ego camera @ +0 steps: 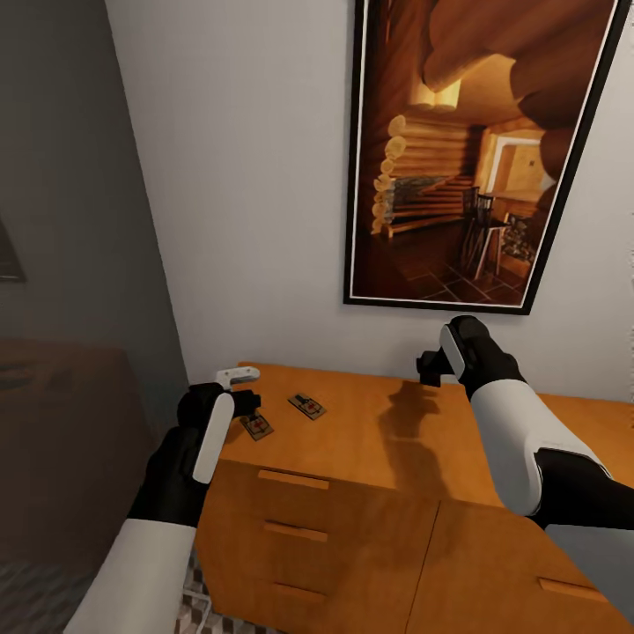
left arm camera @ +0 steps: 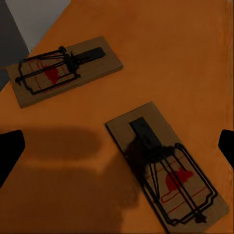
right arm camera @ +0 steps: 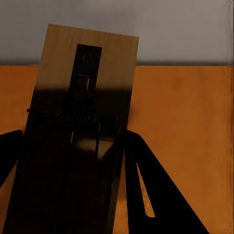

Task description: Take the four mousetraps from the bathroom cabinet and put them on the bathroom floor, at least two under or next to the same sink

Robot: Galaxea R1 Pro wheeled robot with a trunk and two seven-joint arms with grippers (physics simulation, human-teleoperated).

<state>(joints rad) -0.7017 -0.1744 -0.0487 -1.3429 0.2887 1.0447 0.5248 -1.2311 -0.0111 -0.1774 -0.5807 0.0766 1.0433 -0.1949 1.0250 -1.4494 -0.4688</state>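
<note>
framed picture [ego camera: 480, 150] on the wall above the cabinet [ego camera: 352, 502]. two mousetraps [ego camera: 306, 405] flat on the cabinet top near its left end. left gripper [ego camera: 249, 407] just over the nearer one [left arm camera: 165, 168], jaws wide. right gripper [ego camera: 429, 368] raised, clamped on a third mousetrap [right arm camera: 78, 131].

A mousetrap [right arm camera: 80, 126] stands clamped between the right claw's [right arm camera: 68, 165] dark fingers [right arm camera: 146, 185], above the orange cabinet top [right arm camera: 185, 126], grey wall [right arm camera: 185, 29] beyond.
</note>
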